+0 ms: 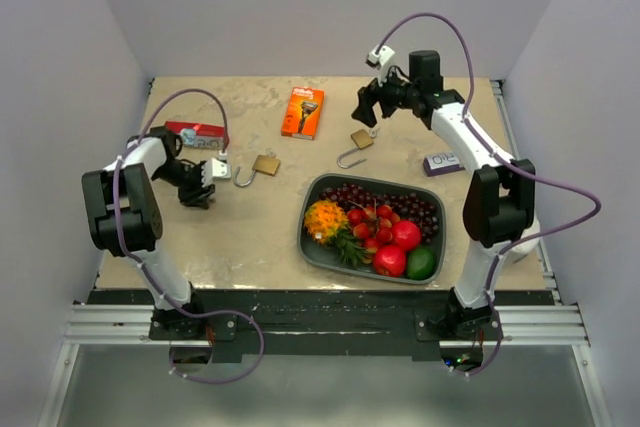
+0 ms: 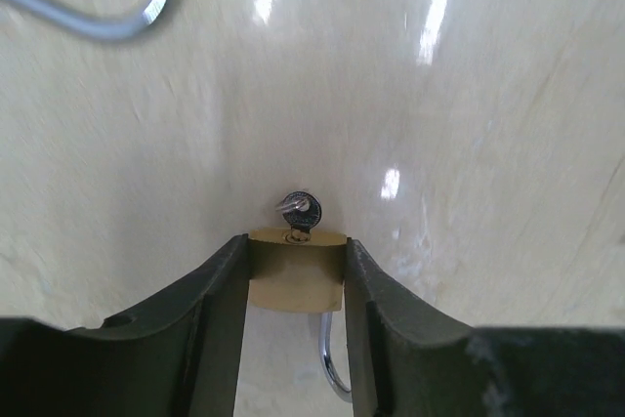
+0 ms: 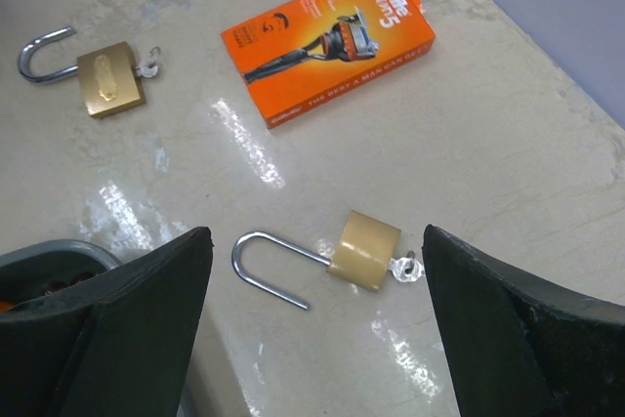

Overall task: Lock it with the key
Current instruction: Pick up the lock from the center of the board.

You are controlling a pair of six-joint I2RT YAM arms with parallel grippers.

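Dark fingers [image 2: 220,319] of the left tool [image 2: 295,246] fill the nearest view, clenched on the sides of a brass padlock [image 2: 293,282]; its key [image 2: 299,208] sticks out just beyond their tips. On the base side of the right tool [image 3: 314,241], a grey bowl [image 1: 316,255] on the table [image 1: 250,237] holds dark grapes [image 1: 400,205], red fruit [image 1: 405,235], one green fruit [image 1: 421,263] and an orange cluster [image 1: 325,219]. That right tool hangs spread wide, grasping nothing, above a second padlock [image 3: 363,249] with a second key [image 3: 403,266] at its base.
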